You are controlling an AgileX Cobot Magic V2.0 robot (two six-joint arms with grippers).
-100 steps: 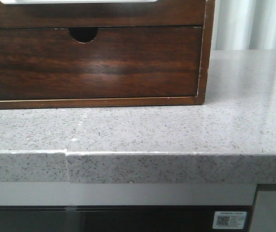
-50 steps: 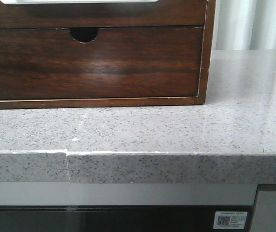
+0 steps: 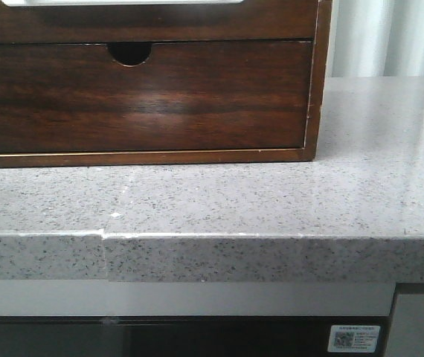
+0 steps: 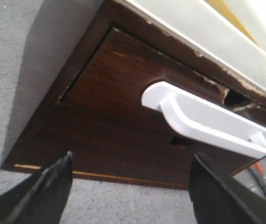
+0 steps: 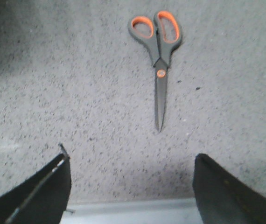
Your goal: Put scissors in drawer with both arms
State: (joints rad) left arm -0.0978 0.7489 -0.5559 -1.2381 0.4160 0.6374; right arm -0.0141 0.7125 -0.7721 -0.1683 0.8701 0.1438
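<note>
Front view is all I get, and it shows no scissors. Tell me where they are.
Observer: The scissors lie closed and flat on the grey counter, seen from the right wrist.
Operator: Report the right gripper.
Observer: The right gripper is open, short of the scissors, touching nothing.
Operator: Now the left.
Observer: The left gripper is open, facing the white handle on the drawer, not gripping it.
</note>
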